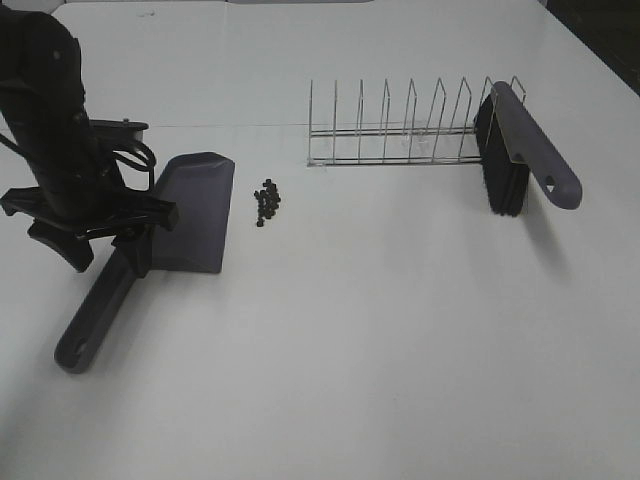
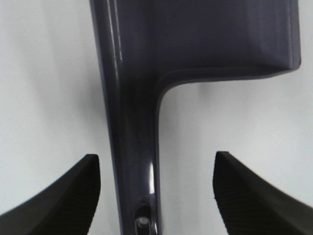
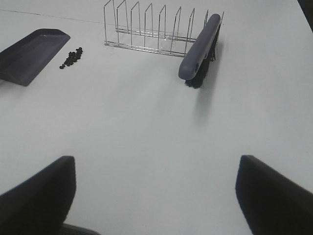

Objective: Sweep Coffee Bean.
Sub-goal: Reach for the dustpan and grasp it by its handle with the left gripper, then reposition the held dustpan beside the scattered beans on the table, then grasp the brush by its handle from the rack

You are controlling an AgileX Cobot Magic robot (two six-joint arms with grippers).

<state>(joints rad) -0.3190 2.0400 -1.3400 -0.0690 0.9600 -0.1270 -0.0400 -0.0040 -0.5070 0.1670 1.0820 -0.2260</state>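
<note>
Closest in the high view, the long handle (image 1: 95, 315) of the grey-purple dustpan (image 1: 195, 205) is seen lying flat on the white table (image 1: 400, 350). The left gripper (image 1: 100, 245) is held over the handle, near the pan. The coffee beans (image 1: 266, 200) are piled in a small dark heap just beside the dustpan, between it and the wire rack (image 1: 400, 130). A brush (image 1: 520, 150) is leaned against one end of the rack. In the left wrist view, the left gripper (image 2: 156, 196) is partly open. The handle (image 2: 134, 147) is seen between its two black fingers (image 2: 63, 196), with a gap on each side, so nothing is gripped. In the right wrist view, the right gripper (image 3: 156, 196) is spread wide and nothing is held. Only bare table (image 3: 146, 122) is seen between its fingers (image 3: 39, 196). Far ahead, the coffee beans (image 3: 71, 57) are seen beside the dustpan (image 3: 32, 54), and the brush (image 3: 200, 46) is propped on the rack (image 3: 146, 29).
</note>
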